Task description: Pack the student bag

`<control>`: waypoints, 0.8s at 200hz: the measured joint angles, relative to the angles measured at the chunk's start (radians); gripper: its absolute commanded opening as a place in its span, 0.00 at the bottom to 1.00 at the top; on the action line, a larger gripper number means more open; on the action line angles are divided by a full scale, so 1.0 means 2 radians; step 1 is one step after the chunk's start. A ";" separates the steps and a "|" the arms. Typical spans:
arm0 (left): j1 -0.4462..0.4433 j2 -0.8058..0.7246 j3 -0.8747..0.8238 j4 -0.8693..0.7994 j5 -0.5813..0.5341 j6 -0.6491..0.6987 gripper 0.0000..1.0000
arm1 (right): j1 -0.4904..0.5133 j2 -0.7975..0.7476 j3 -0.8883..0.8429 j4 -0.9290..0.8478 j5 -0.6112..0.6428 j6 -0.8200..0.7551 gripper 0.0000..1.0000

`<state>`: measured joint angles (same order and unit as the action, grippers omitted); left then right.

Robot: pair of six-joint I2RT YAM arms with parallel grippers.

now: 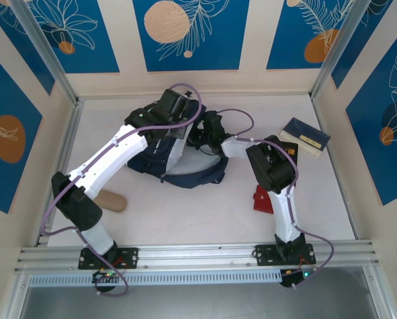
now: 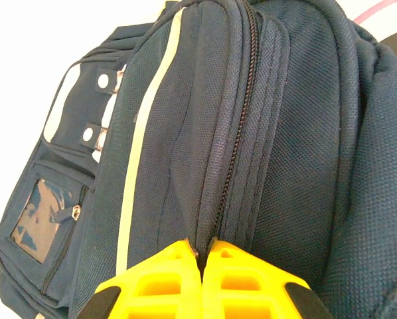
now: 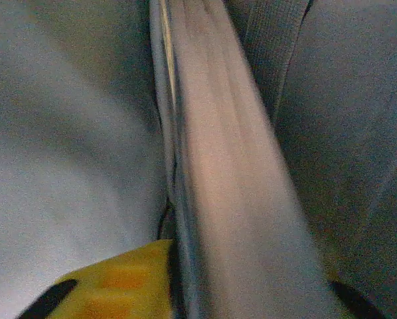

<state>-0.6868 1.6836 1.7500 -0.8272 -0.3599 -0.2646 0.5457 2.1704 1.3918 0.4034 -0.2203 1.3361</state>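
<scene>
Here the navy, pale-striped student bag [image 2: 205,119] lies slumped on the table [image 1: 205,216]. The left hand [image 2: 202,251] pinches fabric beside its zipper [image 2: 235,133]; the right hand's [image 1: 205,135] state is unclear.

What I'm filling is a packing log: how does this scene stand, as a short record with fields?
student bag: lying mid-table, both arms over it
left gripper: jaws shut, pinching bag fabric beside the zipper
right gripper: at the bag, blurred pale slab alongside; jaws unclear
table: navy booklet far right, red item, tan item
</scene>
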 measured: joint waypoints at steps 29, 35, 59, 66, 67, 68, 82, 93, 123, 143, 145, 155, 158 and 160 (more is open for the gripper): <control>0.004 0.000 0.000 0.000 0.000 -0.006 0.00 | 0.000 -0.002 -0.002 -0.004 -0.005 -0.004 0.48; 0.004 0.000 0.000 0.000 0.000 -0.006 0.00 | -0.002 -0.006 -0.006 -0.006 -0.006 -0.005 0.50; 0.006 -0.002 -0.006 0.002 0.001 -0.009 0.00 | -0.005 -0.045 -0.040 -0.032 -0.010 -0.014 0.54; 0.006 -0.003 -0.008 0.003 0.001 -0.009 0.00 | -0.006 -0.062 -0.052 -0.043 -0.011 -0.018 0.54; 0.007 -0.003 -0.009 0.004 0.001 -0.009 0.00 | -0.006 -0.064 -0.053 -0.045 -0.011 -0.018 0.54; 0.007 -0.003 -0.009 0.004 0.001 -0.009 0.00 | -0.006 -0.067 -0.056 -0.046 -0.011 -0.019 0.54; 0.008 -0.006 -0.017 0.008 0.001 -0.009 0.00 | -0.008 -0.104 -0.079 -0.063 -0.011 -0.030 0.53; 0.009 -0.009 -0.024 0.011 0.002 -0.009 0.00 | -0.008 -0.138 -0.098 -0.078 -0.010 -0.042 0.51; 0.012 -0.020 -0.051 0.018 0.004 -0.009 0.00 | -0.010 -0.224 -0.143 -0.123 0.006 -0.083 0.50; 0.015 -0.033 -0.077 0.022 0.010 -0.007 0.00 | -0.013 -0.285 -0.179 -0.170 0.050 -0.127 0.53; 0.016 -0.034 -0.080 0.022 0.012 -0.007 0.00 | -0.014 -0.292 -0.183 -0.176 0.057 -0.134 0.53; 0.018 -0.041 -0.095 0.023 0.019 -0.003 0.00 | -0.023 -0.322 -0.199 -0.207 0.093 -0.159 0.54; 0.018 -0.043 -0.099 0.023 0.021 -0.002 0.00 | -0.026 -0.329 -0.202 -0.216 0.102 -0.166 0.55; 0.018 -0.044 -0.102 0.024 0.022 -0.001 0.00 | -0.030 -0.334 -0.204 -0.223 0.110 -0.172 0.55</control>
<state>-0.6502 1.5955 1.5452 -0.7799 -0.3153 -0.2661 0.4854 1.5021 0.9833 -0.0418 -0.0002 0.9928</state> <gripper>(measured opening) 0.047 0.539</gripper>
